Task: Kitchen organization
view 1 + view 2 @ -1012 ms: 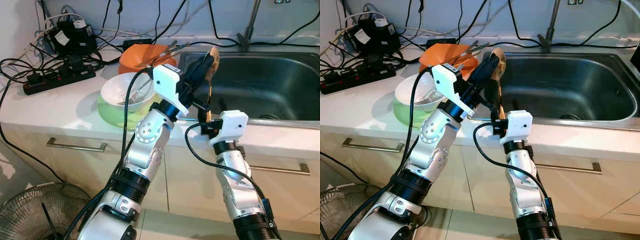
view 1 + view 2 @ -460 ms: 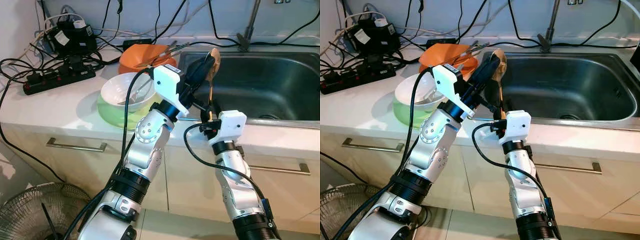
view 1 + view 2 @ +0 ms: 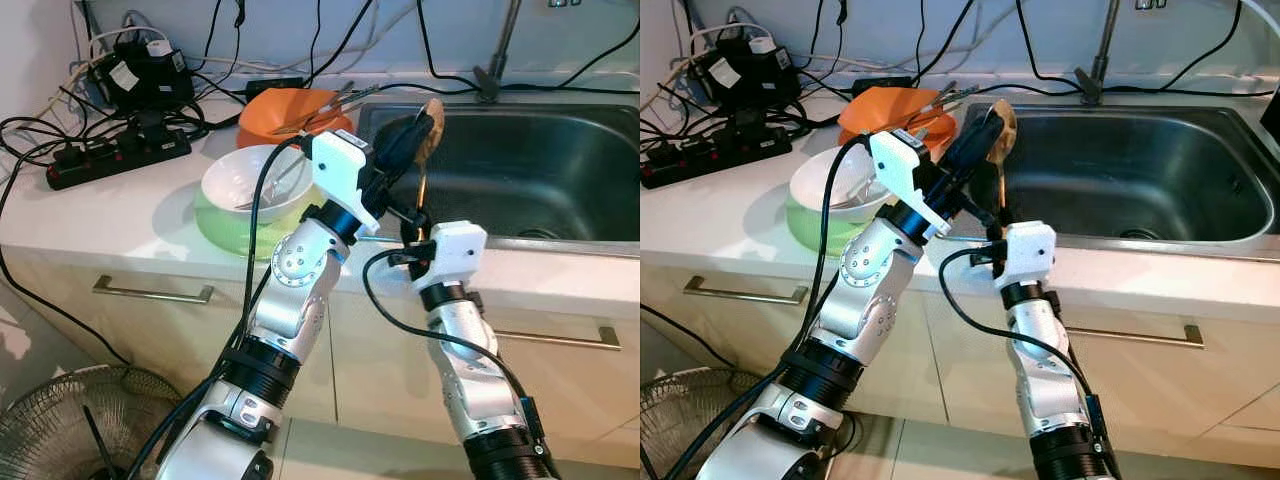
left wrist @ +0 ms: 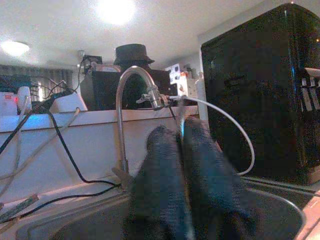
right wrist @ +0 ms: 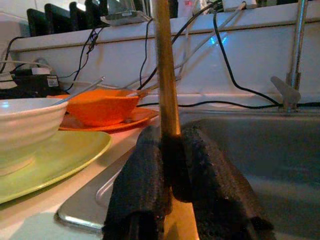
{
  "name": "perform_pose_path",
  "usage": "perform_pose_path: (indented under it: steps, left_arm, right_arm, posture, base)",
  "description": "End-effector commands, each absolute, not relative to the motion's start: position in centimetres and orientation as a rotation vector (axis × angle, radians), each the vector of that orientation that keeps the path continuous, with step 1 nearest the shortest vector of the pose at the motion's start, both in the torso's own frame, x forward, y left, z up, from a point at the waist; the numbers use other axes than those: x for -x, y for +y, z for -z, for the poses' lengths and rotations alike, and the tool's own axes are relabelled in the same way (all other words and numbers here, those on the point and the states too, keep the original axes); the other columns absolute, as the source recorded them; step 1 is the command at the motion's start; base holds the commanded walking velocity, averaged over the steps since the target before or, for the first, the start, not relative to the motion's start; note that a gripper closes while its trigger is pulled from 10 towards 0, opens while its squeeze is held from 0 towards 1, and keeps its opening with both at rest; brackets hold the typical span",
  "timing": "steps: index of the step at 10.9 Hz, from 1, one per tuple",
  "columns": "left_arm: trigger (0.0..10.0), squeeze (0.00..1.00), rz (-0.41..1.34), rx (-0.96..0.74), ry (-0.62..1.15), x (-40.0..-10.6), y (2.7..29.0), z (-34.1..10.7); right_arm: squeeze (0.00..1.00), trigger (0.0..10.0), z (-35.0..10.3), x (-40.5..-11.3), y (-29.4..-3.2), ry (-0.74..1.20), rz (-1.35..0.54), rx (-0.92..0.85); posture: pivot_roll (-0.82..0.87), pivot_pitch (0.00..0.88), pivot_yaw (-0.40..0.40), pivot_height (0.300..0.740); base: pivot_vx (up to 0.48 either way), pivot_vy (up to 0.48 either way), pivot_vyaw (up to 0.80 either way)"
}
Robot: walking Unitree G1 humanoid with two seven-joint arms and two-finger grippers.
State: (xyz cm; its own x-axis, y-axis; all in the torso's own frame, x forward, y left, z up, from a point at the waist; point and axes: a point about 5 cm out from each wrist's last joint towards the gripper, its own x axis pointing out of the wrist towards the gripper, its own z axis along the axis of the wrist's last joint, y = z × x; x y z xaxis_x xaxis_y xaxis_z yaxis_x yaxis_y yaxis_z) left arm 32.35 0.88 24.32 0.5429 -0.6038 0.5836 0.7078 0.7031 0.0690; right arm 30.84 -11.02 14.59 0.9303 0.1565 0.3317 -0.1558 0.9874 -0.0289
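Note:
A wooden spoon (image 3: 429, 117) stands nearly upright over the front left corner of the sink (image 3: 540, 165), bowl end up. My right gripper (image 5: 168, 140) is shut on its handle (image 5: 165, 85) low down, at the counter's front edge. My left gripper (image 3: 403, 137) is raised beside the spoon's bowl end, close to it or touching it. Its fingers (image 4: 161, 165) are pressed together with something thin seen between them, and they point toward the faucet (image 4: 131, 107).
Left of the sink, a white bowl (image 3: 250, 178) with a utensil in it sits on a green plate (image 3: 222, 232). Behind stands an orange bowl (image 3: 288, 108) with metal utensils. A power strip (image 3: 115, 158) and tangled cables fill the counter's back left. A fan (image 3: 60, 425) stands on the floor.
My right gripper has shifted slightly left along the counter edge with the spoon. The left gripper has edged a little right, staying by the spoon's bowl end.

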Motion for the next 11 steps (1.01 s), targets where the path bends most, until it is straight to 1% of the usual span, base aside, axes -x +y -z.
perform_pose_path:
  steps: [1, 5, 6, 8, 9, 10, 11]
  left_arm:
    - [10.0, 1.00, 0.773, 0.211, -0.600, -32.3, 0.5, -23.9]
    - [10.0, 1.00, 0.733, 0.234, -0.608, -32.5, 1.4, -24.1]
    - [10.0, 0.00, 0.710, 0.228, -0.598, -32.7, 1.9, -23.8]
    - [10.0, 0.00, 0.657, 0.205, -0.535, -33.2, 3.2, -22.4]
    - [10.0, 0.00, 0.654, 0.110, -0.414, -33.5, 4.1, -19.6]
    - [10.0, 0.00, 0.665, 0.062, -0.360, -33.3, 4.3, -18.0]
    - [10.0, 0.00, 0.670, 0.056, -0.327, -33.1, 4.5, -16.9]
  right_arm:
    - [0.00, 0.0, -15.5, -31.1, -11.1, -0.371, -0.150, -0.010]
    - [0.00, 0.0, -15.6, -31.2, -11.4, -0.369, -0.144, -0.003]
    - [0.00, 0.0, -15.6, -31.3, -11.6, -0.369, -0.138, 0.002]
    - [0.00, 0.0, -15.7, -31.6, -12.1, -0.371, -0.128, 0.011]
    - [0.00, 0.0, -15.9, -31.9, -12.6, -0.369, -0.113, 0.021]
    - [0.00, 0.0, -16.2, -32.2, -13.1, -0.368, -0.093, 0.025]
    - [0.00, 0.0, -16.5, -32.7, -13.8, -0.368, -0.070, 0.034]
  posture:
    - [0.01, 0.047, 0.109, 0.740]
    - [0.00, 0.043, 0.106, 0.740]
    - [0.00, 0.043, 0.105, 0.740]
    - [0.00, 0.044, 0.105, 0.740]
    - [0.00, 0.044, 0.105, 0.740]
    - [0.00, 0.044, 0.105, 0.740]
    - [0.01, 0.040, 0.104, 0.740]
  base:
    - [0.000, 0.000, 0.00]
    - [0.000, 0.000, 0.00]
    - [0.000, 0.000, 0.00]
    - [0.000, 0.000, 0.00]
    - [0.000, 0.000, 0.00]
    - [0.000, 0.000, 0.00]
    - [0.000, 0.000, 0.00]
